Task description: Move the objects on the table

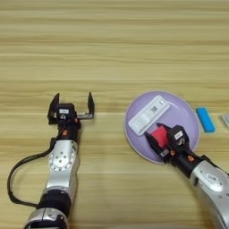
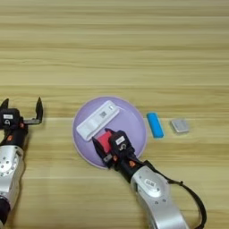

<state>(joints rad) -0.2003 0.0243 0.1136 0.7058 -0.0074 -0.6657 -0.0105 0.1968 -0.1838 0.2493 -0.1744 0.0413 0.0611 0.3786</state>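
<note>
On the light wooden table (image 1: 112, 53) lies a round lilac plate (image 1: 188, 117) holding a white oblong device (image 1: 149, 114) with a small window, set diagonally. My right gripper (image 1: 156, 136) reaches over the plate's near rim and is shut on the small red cube (image 1: 160, 135), which sits at the plate, just below the device. Right of the plate lie a small blue bar (image 1: 205, 119) and a small grey flat piece (image 2: 180, 125). My left gripper (image 1: 72, 103) stands open over bare wood to the left of the plate, nothing between its fingers.
A black cable (image 1: 20, 172) loops beside my left arm at the near left. Wide bare wood stretches across the far half of the table.
</note>
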